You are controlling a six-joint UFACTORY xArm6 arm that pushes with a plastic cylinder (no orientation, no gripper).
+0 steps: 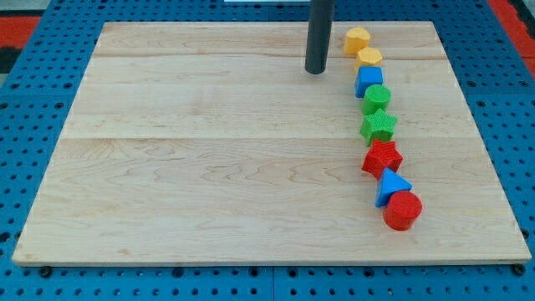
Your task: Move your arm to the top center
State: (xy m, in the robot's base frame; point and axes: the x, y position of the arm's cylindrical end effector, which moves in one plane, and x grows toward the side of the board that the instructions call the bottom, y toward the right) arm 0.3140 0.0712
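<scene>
My tip (315, 72) stands on the wooden board (209, 150) near the view's top, a little right of centre. It is apart from all blocks, left of the second yellow block. A column of blocks runs down the right side: a yellow hexagon (357, 39), a second yellow block (369, 57), a blue block (369, 80), a green cylinder-like block (377, 99), a green star (379, 126), a red star (382, 157), a blue triangle (391, 186) and a red cylinder (403, 210).
The board lies on a blue perforated table (33, 125). Red areas show at the view's top corners (17, 21).
</scene>
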